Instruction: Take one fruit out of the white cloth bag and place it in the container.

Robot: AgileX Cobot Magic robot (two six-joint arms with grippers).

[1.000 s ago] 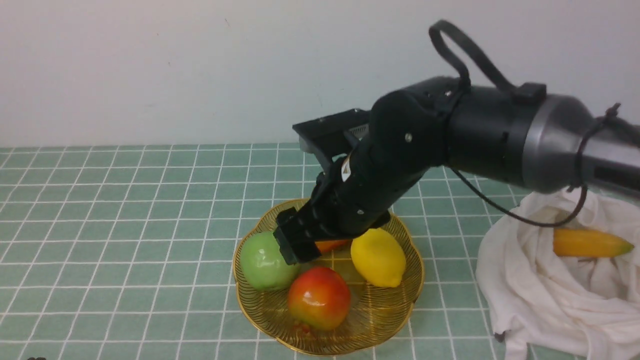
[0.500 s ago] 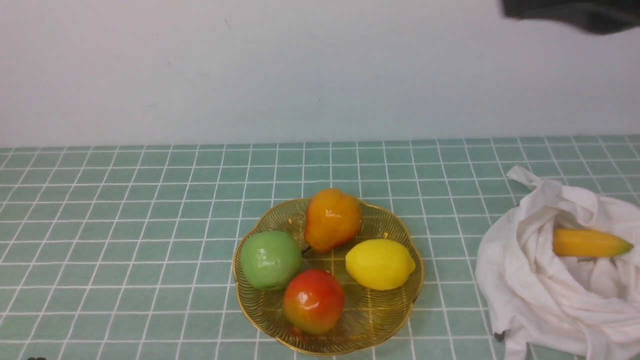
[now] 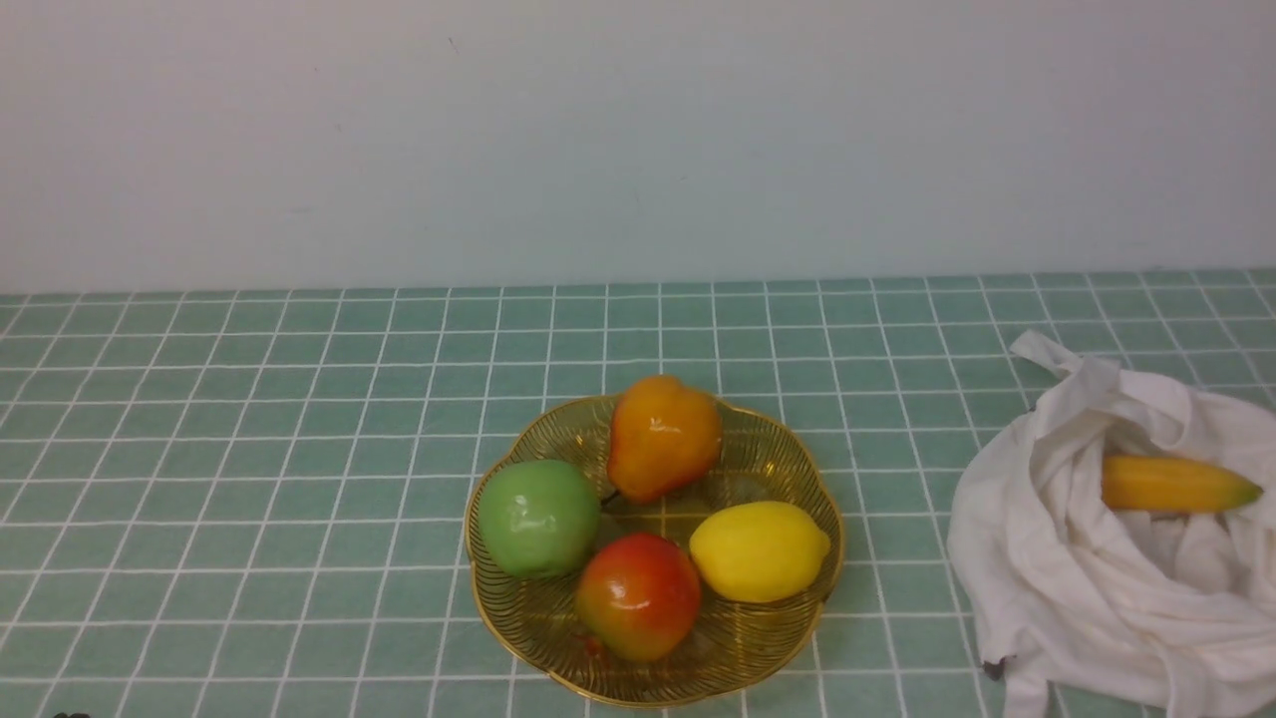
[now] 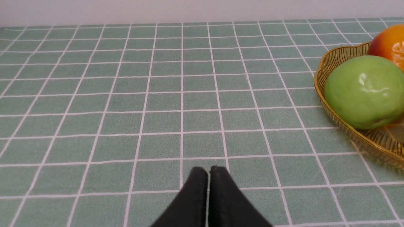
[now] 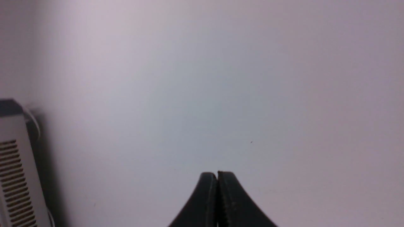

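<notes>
Glossy apple [image 3: 638, 596] rests in the scalloped wire dish [image 3: 753, 643], rumpled cloth bag [image 3: 1077, 588] to its right; my left gripper [image 4: 208, 171] and right gripper [image 5: 217, 176] are pinched closed.

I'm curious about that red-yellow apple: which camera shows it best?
The front view: the red-yellow apple lies whole in the golden dish. Neither wrist view catches it: the left shows the green apple, the right wall and a vented unit.
</notes>
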